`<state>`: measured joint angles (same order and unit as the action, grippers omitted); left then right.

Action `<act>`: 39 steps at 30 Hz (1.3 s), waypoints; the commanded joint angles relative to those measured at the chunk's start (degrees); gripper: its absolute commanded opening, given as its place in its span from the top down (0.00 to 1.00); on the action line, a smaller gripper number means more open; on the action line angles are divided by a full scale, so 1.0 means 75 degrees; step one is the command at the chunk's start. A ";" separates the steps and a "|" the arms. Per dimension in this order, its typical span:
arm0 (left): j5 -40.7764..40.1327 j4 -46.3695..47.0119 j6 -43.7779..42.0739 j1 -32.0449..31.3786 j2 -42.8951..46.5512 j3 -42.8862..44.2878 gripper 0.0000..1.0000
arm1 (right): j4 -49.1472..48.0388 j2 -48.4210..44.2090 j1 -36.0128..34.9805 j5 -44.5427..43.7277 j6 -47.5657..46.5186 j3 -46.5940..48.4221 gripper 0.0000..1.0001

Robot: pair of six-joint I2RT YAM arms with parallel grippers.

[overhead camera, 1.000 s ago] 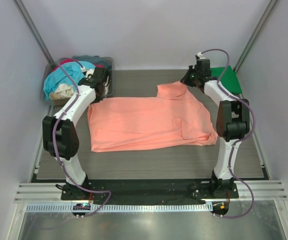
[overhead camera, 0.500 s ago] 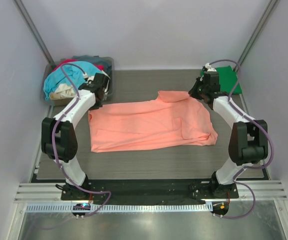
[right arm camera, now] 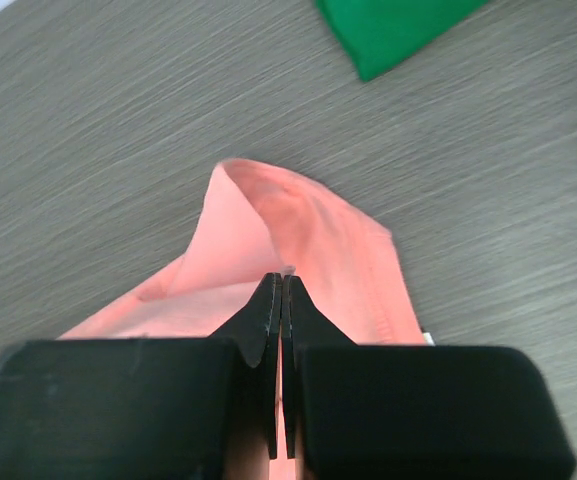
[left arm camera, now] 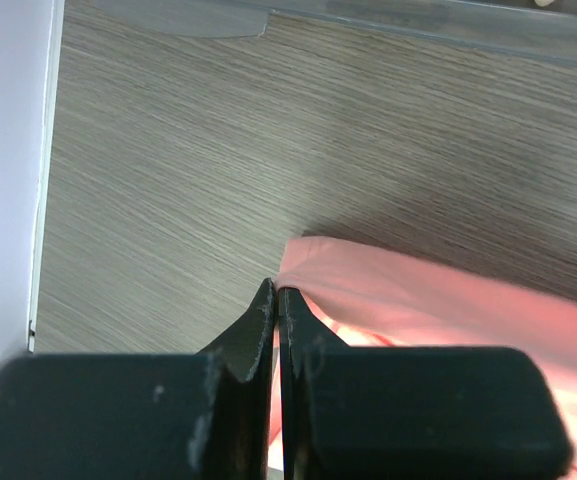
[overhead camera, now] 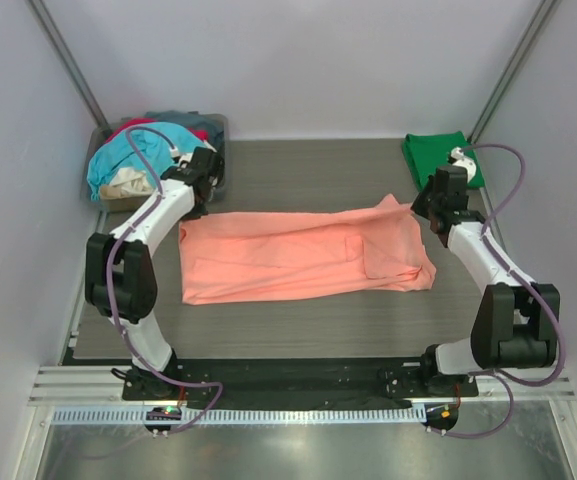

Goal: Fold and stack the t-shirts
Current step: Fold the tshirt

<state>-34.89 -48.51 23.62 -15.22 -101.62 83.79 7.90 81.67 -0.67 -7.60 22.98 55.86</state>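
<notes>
Salmon-pink t-shirt (overhead camera: pixel 298 255) lies across the middle of the desk (overhead camera: pixel 308 175), its far edge held up by both pincers. Its long side runs from 9 to 3 o'clock in the top view, and a doubled-over panel shows toward the 3 o'clock end. Fingers of the left pincer (left arm camera: pixel 277 300) are pressed together with no gap, tips down at the shirt's 10 o'clock corner. The wrist view shows the pink edge caught at the tips, so it is gripping the salmon-pink t-shirt. Fingers of the right pincer (right arm camera: pixel 282 290) are likewise closed tight on the cloth at the shirt's 2 o'clock corner, where the fabric rises in a small peaked fold just beyond the tips. At the desk's 1 o'clock corner a dark green t-shirt (overhead camera: pixel 440 157) lies folded flat, apart from the pink cloth, with bare wood grain between them. At the 11 o'clock corner stands a grey tub (overhead camera: pixel 220 140), just beyond the left wrist and heaped above its rim: a turquoise t-shirt (overhead camera: pixel 118 160) on top, a cream t-shirt (overhead camera: pixel 128 183) at the near side, a red t-shirt (overhead camera: pixel 133 124) at the far edge. Both arms reach forward from their bases at 6 o'clock — one on each flank of the pink shirt.
</notes>
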 commanded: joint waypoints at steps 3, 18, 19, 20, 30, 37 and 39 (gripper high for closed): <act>-0.0386 0.0011 0.0202 -0.0021 -0.0173 0.0020 1.00 | -0.0783 -0.1056 0.0241 -0.0557 0.0310 -0.0439 0.99; -0.1334 -0.0961 0.1957 -0.0173 -0.0092 -0.0611 1.00 | -0.0925 -0.2005 0.0253 -0.0791 0.1294 -0.2546 0.99; -0.1428 -0.0938 0.2065 -0.0162 0.0014 -0.1054 1.00 | -0.0843 -0.2285 0.0253 -0.1094 0.1399 -0.2723 0.99; -0.1441 -0.0915 0.2159 -0.0162 0.0177 -0.1209 1.00 | -0.0785 -0.2438 0.0253 -0.1236 0.1598 -0.2864 0.99; -0.0878 -0.0457 0.2805 0.0026 0.1900 -0.2407 0.28 | 0.0094 -0.3072 0.0335 -0.1659 0.2467 -0.3464 0.33; -0.0621 -0.0014 0.2359 -0.0301 0.1985 -0.2066 0.31 | 0.0165 -0.3612 0.0195 -0.0641 0.2571 -0.3264 0.31; -0.0329 0.0256 0.2266 -0.0629 0.1832 -0.2136 0.32 | 0.0188 -0.3333 0.0089 -0.0243 0.2689 -0.3229 0.31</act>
<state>-39.27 -50.83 41.41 -17.08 -85.97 67.42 9.93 55.66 1.06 -14.06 40.99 29.36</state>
